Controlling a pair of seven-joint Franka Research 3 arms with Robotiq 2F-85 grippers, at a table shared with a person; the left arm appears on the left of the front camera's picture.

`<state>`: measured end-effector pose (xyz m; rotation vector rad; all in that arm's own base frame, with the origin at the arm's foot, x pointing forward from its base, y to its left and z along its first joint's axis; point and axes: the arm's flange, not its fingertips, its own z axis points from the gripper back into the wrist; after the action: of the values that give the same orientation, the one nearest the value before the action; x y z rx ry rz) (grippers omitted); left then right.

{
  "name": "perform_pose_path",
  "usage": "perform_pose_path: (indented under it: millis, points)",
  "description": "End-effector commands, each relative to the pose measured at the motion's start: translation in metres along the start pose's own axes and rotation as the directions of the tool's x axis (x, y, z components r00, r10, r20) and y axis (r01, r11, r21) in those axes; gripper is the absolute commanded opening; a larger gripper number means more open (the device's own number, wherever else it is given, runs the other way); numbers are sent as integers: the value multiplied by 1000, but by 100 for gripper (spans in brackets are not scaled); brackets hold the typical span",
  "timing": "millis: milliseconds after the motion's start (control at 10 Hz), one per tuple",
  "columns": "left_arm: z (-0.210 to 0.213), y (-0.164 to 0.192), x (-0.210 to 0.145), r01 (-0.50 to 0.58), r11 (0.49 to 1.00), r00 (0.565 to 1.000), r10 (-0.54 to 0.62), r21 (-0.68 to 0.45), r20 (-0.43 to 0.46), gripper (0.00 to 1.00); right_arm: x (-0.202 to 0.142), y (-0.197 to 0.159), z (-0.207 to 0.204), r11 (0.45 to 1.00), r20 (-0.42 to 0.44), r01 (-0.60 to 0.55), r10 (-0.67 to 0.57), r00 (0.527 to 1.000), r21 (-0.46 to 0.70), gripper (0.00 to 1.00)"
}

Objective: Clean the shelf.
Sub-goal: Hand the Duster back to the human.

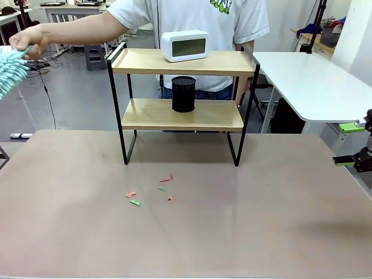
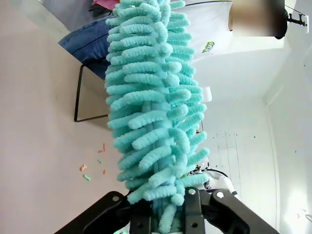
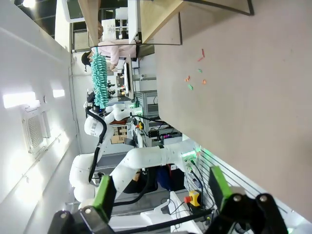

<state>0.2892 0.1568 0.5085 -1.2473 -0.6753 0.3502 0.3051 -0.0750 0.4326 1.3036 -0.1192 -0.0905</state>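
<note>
The shelf (image 1: 181,63) stands at the far middle of the table, a white clock (image 1: 185,46) on its top board and a black mesh cup (image 1: 183,93) on the lower board. Its black frame (image 2: 78,97) and boards (image 3: 161,22) also appear in the wrist views. My left gripper (image 2: 165,207) is shut on the head of a teal fluffy duster (image 2: 151,97). The same duster (image 1: 11,70) hangs at the far left edge of the front view, with the person's hand (image 1: 26,42) at its top. My right gripper (image 1: 349,144) hovers open and empty at the table's right edge (image 3: 162,192).
Small red and green paper scraps (image 1: 151,192) lie on the table in front of the shelf. The person stands right behind the shelf with one arm stretched to the left. A white table (image 1: 314,81) stands at the back right.
</note>
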Motion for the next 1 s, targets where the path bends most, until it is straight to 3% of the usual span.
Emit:
perform_pose_path:
  millis: [0,300,400,500,600,700,900]
  points:
    - [2,2,-2,21,1000,1000,-21,3,-8,0,-3,-2,2,1000,-6,-20,20,1000,-7,100]
    - [2,2,-2,21,1000,1000,-21,3,-8,0,-3,-2,2,1000,-6,-20,20,1000,-7,100]
    - [0,0,0,1,1000,1000,-1,0,-1,18,-3,-2,2,1000,-6,-20,20,1000,-7,100]
    - [0,-2,-1,-61,998,997,61,-7,-49,68,-3,-2,2,1000,-6,-20,20,1000,-7,100]
    - [-1,-3,-2,-49,999,996,49,9,-68,78,-3,-2,2,1000,-6,-20,20,1000,-7,100]
    - [-2,-3,-6,-37,999,996,37,4,-83,100,-3,-2,2,1000,-6,-20,20,1000,-7,100]
    - [-11,4,-18,-38,999,991,37,1,-127,100,-3,-2,2,1000,-6,-20,20,1000,-7,100]
